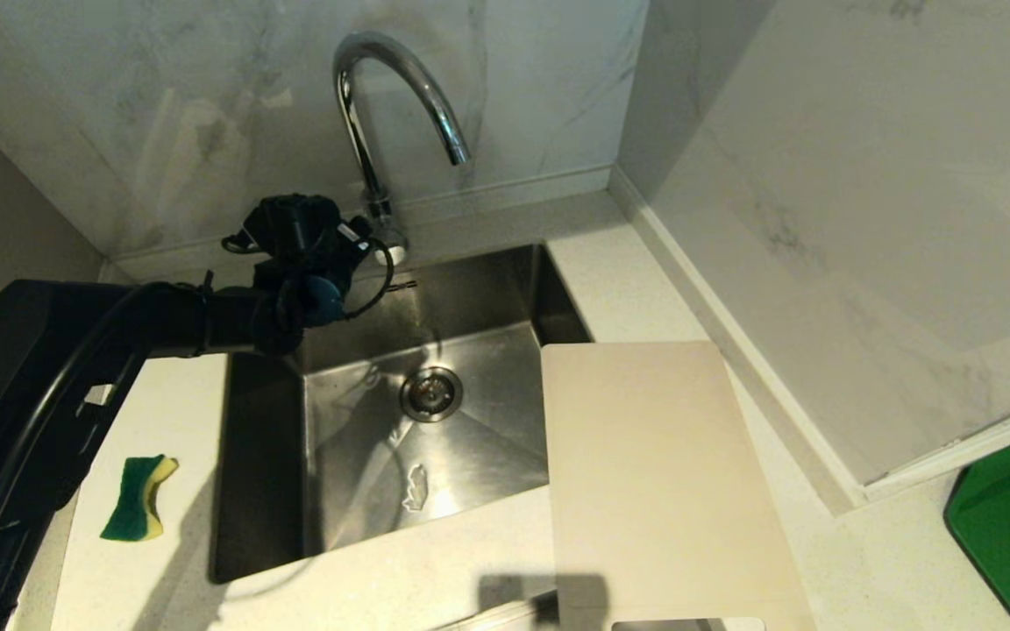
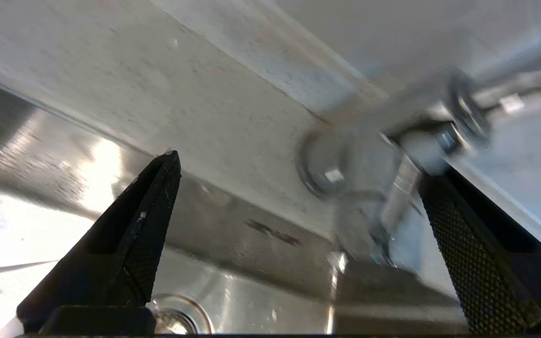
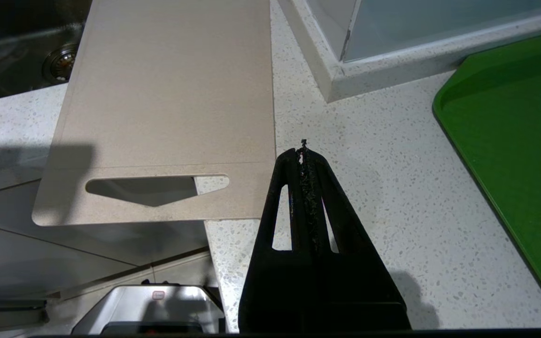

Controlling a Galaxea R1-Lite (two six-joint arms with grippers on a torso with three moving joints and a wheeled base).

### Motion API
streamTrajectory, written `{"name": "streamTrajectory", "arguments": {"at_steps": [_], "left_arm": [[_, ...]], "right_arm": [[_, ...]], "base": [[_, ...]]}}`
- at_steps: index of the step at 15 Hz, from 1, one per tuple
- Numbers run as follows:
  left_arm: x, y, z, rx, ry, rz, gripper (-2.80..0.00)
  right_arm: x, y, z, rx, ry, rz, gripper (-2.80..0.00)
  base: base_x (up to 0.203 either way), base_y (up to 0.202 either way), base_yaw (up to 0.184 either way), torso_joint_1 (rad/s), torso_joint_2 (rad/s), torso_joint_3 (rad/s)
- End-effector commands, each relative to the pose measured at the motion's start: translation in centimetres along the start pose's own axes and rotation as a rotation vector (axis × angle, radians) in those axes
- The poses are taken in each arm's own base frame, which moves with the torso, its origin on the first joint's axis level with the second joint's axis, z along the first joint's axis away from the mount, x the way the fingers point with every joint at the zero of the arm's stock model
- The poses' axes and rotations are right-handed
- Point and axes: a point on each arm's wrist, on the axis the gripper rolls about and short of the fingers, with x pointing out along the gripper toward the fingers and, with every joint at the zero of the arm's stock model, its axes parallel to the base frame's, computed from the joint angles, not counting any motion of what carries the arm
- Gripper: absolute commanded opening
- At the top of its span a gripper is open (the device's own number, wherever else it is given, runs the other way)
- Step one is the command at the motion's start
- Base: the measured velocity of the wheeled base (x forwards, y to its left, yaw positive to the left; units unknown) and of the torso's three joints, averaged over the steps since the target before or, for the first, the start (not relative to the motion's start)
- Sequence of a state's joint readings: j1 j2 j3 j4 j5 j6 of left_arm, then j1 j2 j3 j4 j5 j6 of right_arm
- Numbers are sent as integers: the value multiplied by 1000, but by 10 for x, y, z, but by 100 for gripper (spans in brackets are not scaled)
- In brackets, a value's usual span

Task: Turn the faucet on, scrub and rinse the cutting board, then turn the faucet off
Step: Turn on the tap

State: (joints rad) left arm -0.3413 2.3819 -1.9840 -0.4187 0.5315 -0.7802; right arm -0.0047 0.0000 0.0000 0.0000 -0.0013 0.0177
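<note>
Left end effector (image 2: 294, 225) spread wide at the faucet (image 1: 387, 105) base, roughly 11 o'clock of the drain: seat the thin lever (image 2: 399, 197) squarely between the pads before nudging; cutting board (image 1: 658, 482) waits at 3 o'clock on the worktop (image 1: 435, 570), right end effector (image 3: 304, 152) pinched closed, empty.

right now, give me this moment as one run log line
left gripper open at faucet base lever | no water running | right gripper shut, parked over counter | cutting board dry beside sink | sponge untouched
</note>
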Motion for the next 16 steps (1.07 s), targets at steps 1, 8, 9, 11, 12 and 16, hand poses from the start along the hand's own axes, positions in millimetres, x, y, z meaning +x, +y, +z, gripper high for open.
{"name": "streamTrajectory", "arguments": {"at_steps": [1,8,9,11,12,16], "left_arm": [[0,1,2,2,2,15,0],[0,10,6,23,79,79,0],[0,10,6,22,92,75,0],[-1,10,7,9,95,80,0],[-2,11,7,11,110,95,0],[-10,9,13,-23,221,96,0]], "right_arm": [[0,0,0,-1,0,0,-280],[0,0,0,-1,0,0,-280],[0,0,0,-1,0,0,-280],[0,0,0,-1,0,0,-280],[0,0,0,-1,0,0,-280],[0,0,0,-1,0,0,-280]], "base": [[0,0,0,0,0,0],[0,0,0,0,0,0],[0,0,0,0,0,0],[0,0,0,0,0,0],[0,0,0,0,0,0],[0,0,0,0,0,0]]}}
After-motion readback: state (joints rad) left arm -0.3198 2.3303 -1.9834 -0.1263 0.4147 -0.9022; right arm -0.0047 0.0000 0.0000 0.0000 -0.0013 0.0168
